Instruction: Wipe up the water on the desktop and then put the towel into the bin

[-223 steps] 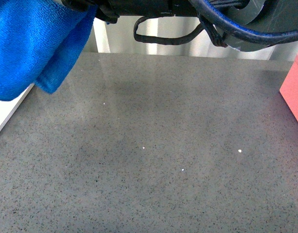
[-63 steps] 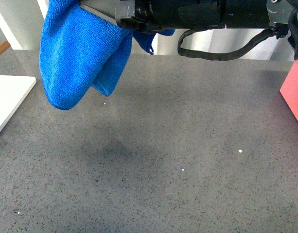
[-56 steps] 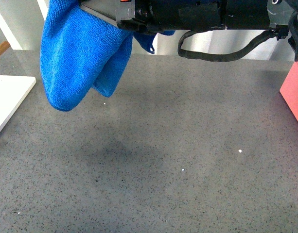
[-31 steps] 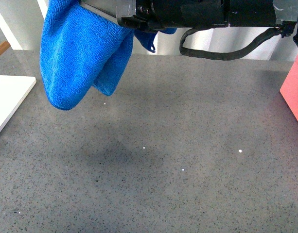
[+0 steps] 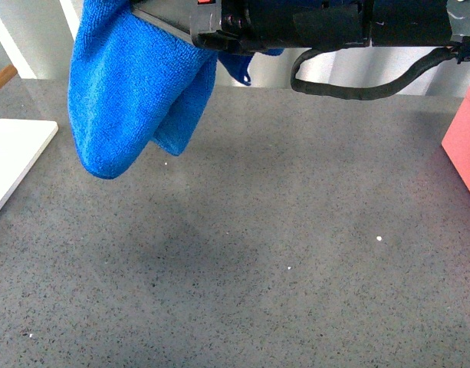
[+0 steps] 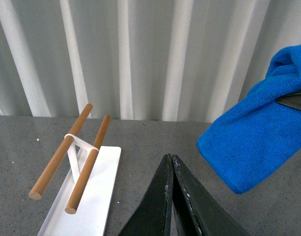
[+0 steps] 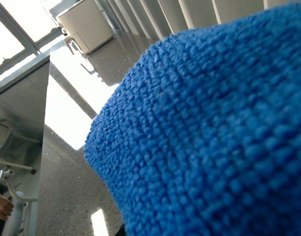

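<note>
Right pincer (image 5: 162, 15) grips the towel (image 5: 127, 92) above the speckled desktop (image 5: 296, 230), white curtains (image 6: 140, 54) behind; left pincer (image 6: 170, 164) closed.

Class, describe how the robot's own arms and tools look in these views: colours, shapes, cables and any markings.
The right arm is black and blocky, with a small red mark, a black ribbed cable looping beneath and a flat grey finger at its end. The left tool has two slim black fingers tapering to points, lightly speckled.
</note>
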You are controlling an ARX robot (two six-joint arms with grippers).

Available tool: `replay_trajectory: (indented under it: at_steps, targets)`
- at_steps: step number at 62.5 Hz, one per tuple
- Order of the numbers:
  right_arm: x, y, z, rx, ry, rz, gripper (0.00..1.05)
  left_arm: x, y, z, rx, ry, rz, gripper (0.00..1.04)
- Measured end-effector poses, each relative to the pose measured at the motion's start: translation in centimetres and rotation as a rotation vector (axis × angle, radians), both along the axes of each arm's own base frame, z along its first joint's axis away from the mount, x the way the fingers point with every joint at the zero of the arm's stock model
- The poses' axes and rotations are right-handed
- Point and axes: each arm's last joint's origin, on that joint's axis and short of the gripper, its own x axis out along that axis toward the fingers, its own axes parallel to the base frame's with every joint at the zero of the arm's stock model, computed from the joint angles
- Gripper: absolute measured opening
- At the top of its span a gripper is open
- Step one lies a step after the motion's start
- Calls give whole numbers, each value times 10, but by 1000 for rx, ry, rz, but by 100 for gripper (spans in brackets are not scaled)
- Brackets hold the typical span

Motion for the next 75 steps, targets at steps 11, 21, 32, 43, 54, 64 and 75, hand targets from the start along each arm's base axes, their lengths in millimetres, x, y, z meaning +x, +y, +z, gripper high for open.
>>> replay_trajectory:
  at_steps: [11,21,32,43,54,64,75]
  targets:
    - [0,0,-1,-22,5,-20,4,0,0,0,0,5,0,3]
    - [-4,-8,-10,-74,53,-72,4,0,0,0,0,5,0,29]
    - [-24,-33,-38,-224,165,-92,4,0,0,0,0,5,0,60]
    - [-26,-65,-59,-407,303,-219,4,0,0,0,0,5,0,88]
    - [-23,-92,-81,-620,461,-302,4,0,0,0,2,5,0,98]
    - [-10,-102,-109,-778,560,-366,4,0,0,0,2,5,0,98]
    - [14,-100,-129,-879,563,-425,4,0,0,0,2,5,1,98]
